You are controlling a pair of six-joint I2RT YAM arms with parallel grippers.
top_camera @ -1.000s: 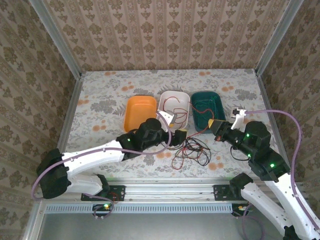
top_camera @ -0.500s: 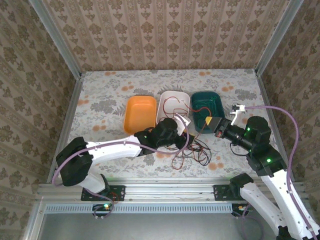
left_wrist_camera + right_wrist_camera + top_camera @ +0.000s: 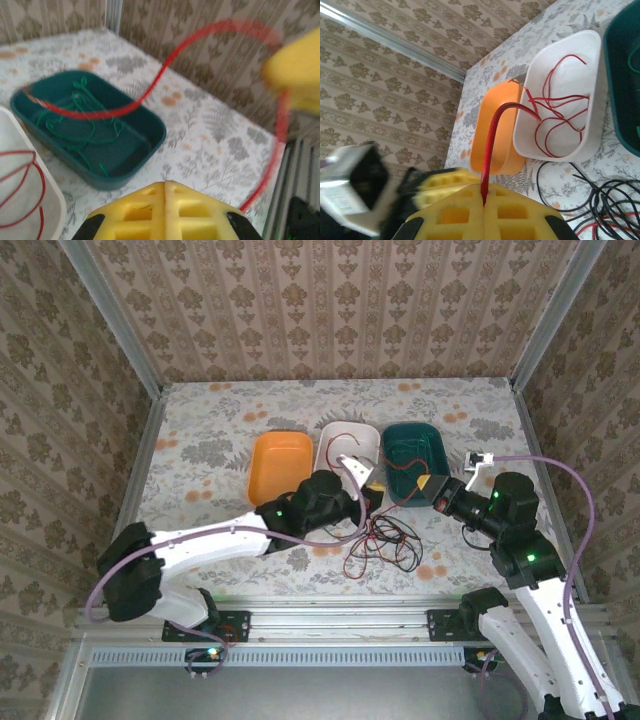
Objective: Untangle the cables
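— What changed in that last second?
— My left pincer [image 3: 165,197] had been wide. It swung in beside the white tray [image 3: 330,432] and shut. I couldn't tell whether it caught anything.
— And the right?
— My right pincer [image 3: 484,199] stayed clamped on the red cable [image 3: 492,135]. The green cable [image 3: 80,115] lay in the teal tray [image 3: 130,170], the black cable [image 3: 600,195] tangled on the table [image 3: 200,460].

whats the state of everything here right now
orange tray: empty
white tray: holds looped red cable
green tray: holds green cable
cable pile: black and red, tangled
left gripper: jaws shut
right gripper: jaws shut on red cable
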